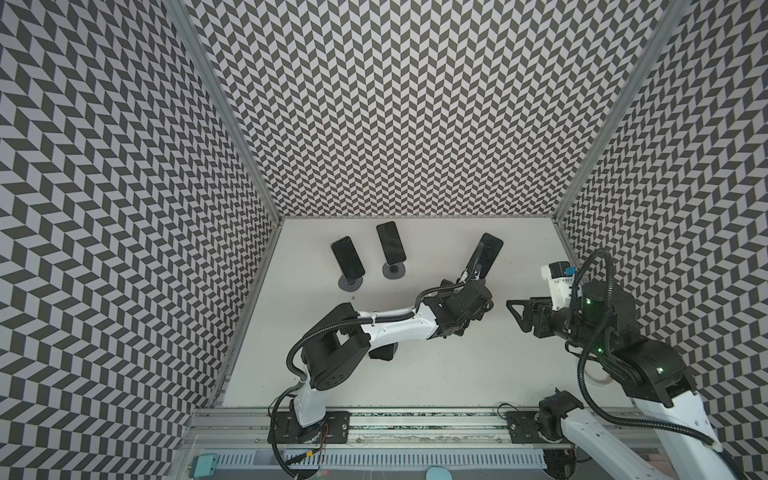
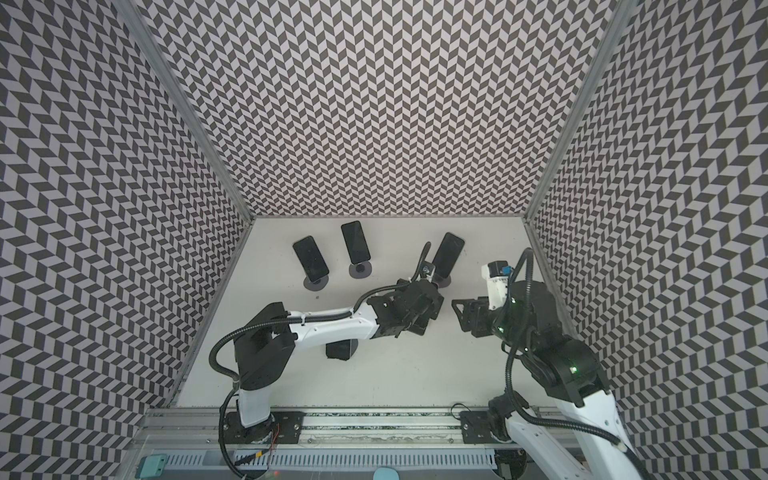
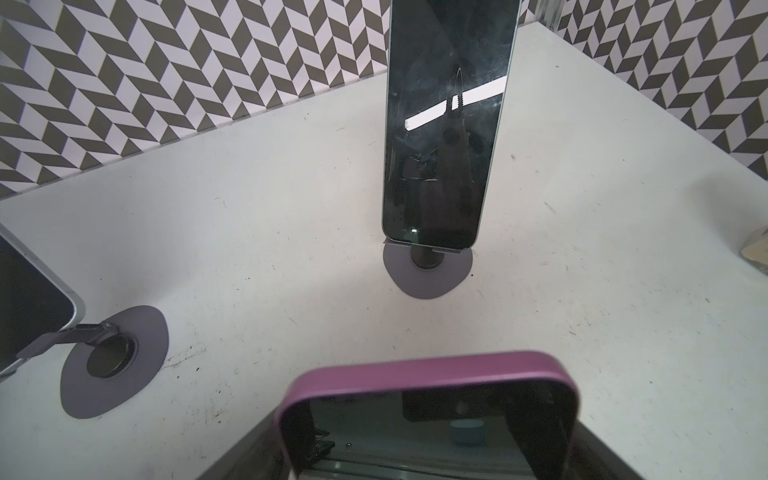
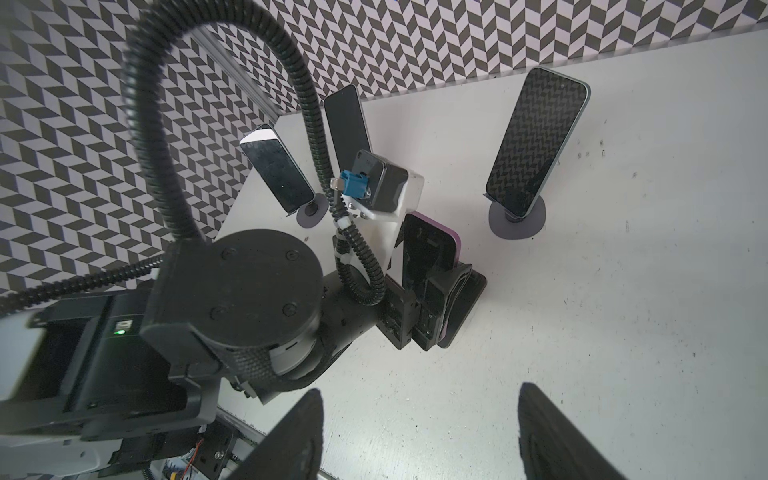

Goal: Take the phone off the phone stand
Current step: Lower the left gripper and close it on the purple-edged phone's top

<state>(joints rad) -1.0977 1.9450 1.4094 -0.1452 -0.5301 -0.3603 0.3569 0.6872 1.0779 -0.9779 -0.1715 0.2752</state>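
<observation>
A purple-edged phone (image 3: 428,370) sits tilted between the fingers of my left gripper (image 4: 436,270), which is shut across its width near the table's middle (image 1: 455,328). Whether a stand is under it is hidden by the gripper. Three dark phones lean on phone stands with round grey bases at the back: one on the left (image 1: 348,259), one in the middle (image 1: 390,245) and one to the right (image 1: 487,253), just beyond the left gripper. My right gripper (image 4: 419,436) hovers open and empty to the right of the left one (image 1: 517,313).
A dark flat object (image 1: 382,353) lies on the table, partly hidden under my left forearm. The nearest stand base (image 3: 428,274) is right ahead of the held phone, and another base (image 3: 112,361) lies off to one side. Patterned walls enclose the white table (image 1: 457,374) on three sides.
</observation>
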